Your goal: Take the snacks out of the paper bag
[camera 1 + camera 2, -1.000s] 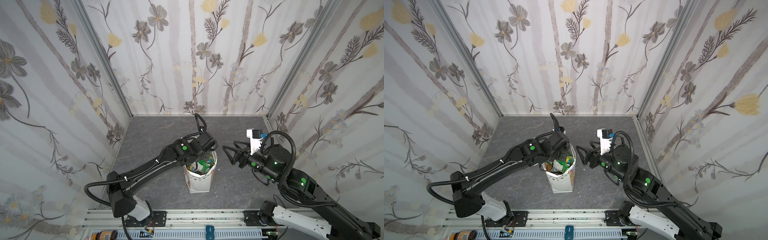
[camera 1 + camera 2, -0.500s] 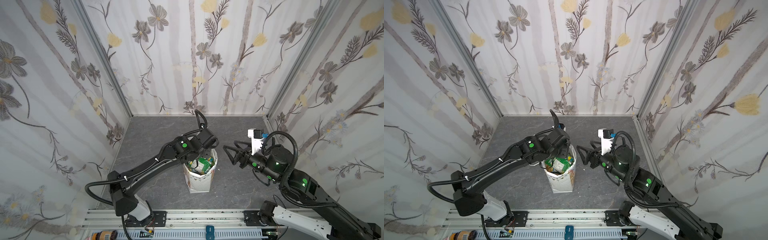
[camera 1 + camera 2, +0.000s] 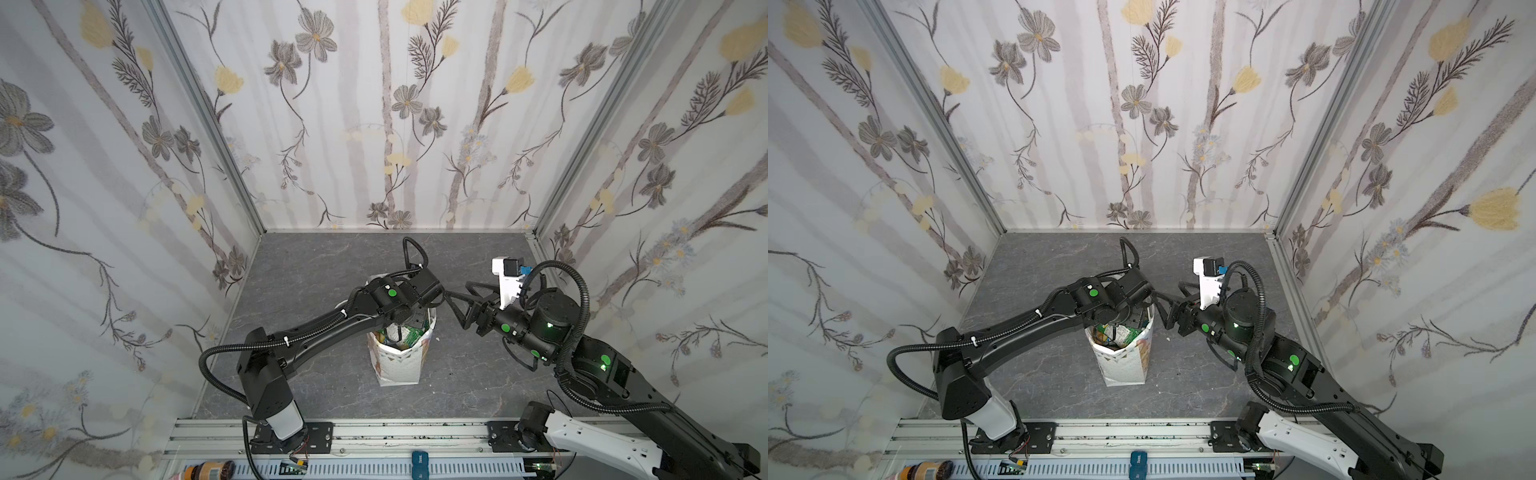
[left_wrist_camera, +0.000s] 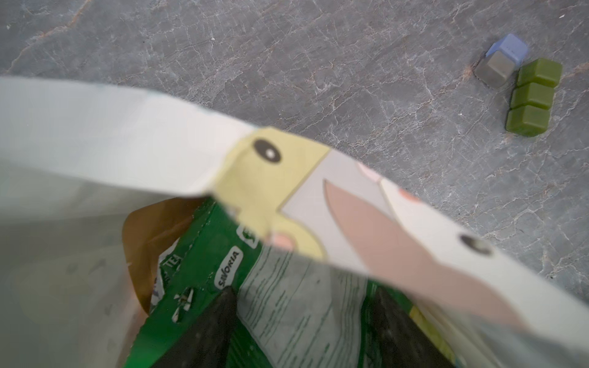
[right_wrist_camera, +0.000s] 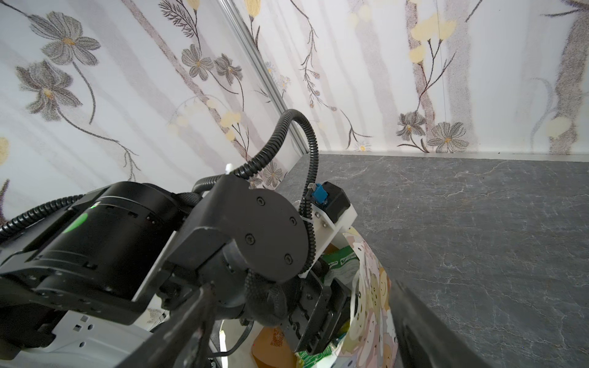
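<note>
The white paper bag (image 3: 399, 365) (image 3: 1125, 365) with pastel print stands upright mid-floor. Its mouth holds the snacks (image 3: 405, 334) (image 3: 1121, 334). My left gripper (image 4: 302, 291) reaches down inside the bag and is hidden under its wrist in both top views. It is open, its two dark fingers on either side of a green packet (image 4: 191, 286) with a grey printed label. A tan-brown pouch (image 4: 143, 239) (image 5: 271, 344) lies beside it. My right gripper (image 3: 457, 297) (image 3: 1167, 299) (image 5: 301, 285) hovers open and empty just right of the bag's rim (image 5: 373, 302), close to the left wrist.
On the grey floor beyond the bag lie two small joined cubes, one blue and one grey, and a row of three olive-green cubes (image 4: 532, 98). Floral walls close in the back and both sides. The arms' mounting rail (image 3: 374, 436) runs along the front edge.
My left wrist has shifted slightly over the bag's mouth. The bag and the right arm stay almost where they were.
</note>
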